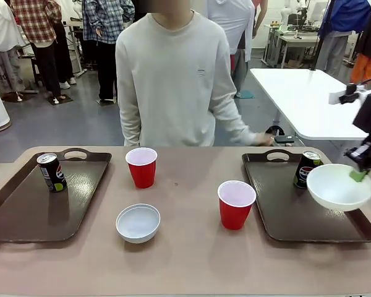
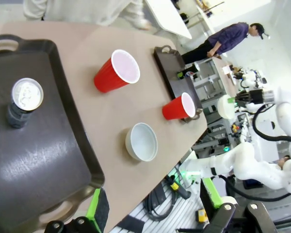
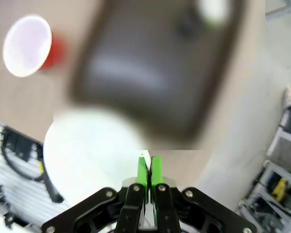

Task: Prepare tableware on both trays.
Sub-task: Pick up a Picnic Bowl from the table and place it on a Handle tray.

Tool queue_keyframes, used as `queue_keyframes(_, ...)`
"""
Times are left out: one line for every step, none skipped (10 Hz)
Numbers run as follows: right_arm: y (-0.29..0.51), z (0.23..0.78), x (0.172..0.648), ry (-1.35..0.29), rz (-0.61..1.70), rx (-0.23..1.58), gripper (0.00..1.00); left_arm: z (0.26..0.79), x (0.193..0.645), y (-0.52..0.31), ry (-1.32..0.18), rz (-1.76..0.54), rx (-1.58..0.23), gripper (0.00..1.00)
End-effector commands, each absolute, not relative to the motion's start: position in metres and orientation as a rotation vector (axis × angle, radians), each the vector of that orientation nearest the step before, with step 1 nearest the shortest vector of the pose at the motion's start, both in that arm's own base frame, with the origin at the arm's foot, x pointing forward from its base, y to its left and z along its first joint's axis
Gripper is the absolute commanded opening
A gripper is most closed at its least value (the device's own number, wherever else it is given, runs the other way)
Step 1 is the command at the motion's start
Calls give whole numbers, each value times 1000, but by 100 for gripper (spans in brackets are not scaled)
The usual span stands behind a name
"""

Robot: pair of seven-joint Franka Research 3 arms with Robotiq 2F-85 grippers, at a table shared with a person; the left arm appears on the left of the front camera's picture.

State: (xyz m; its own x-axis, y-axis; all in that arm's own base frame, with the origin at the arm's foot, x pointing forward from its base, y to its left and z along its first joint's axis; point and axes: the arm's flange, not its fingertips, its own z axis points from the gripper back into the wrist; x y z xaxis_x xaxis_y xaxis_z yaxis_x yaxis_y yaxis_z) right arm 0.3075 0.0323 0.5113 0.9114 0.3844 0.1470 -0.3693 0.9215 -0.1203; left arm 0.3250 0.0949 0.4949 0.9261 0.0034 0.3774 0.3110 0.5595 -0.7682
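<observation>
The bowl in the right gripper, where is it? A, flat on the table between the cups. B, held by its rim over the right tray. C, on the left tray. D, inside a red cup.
B: the right gripper pinches the white bowl by its rim over the right tray, beside the can.
</observation>
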Motion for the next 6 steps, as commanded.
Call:
queue_keyframes(40,457,333,-201,430,-34,4,495,325,96,-363,-187,-976,100)
queue_keyframes(45,440,345,-199,449,-13,4,495,325,96,-363,-187,-976,100)
queue_keyframes(45,426,355,-197,447,2,4,495,325,96,-363,-187,-976,100)
queue_keyframes(44,412,364,-205,447,21,4,495,325,96,-363,-187,-976,100)
queue_keyframes(40,400,376,-191,430,39,4,495,325,96,-363,-187,-976,100)
queue_keyframes(40,395,377,-182,427,47,4,495,325,96,-363,-187,-976,100)
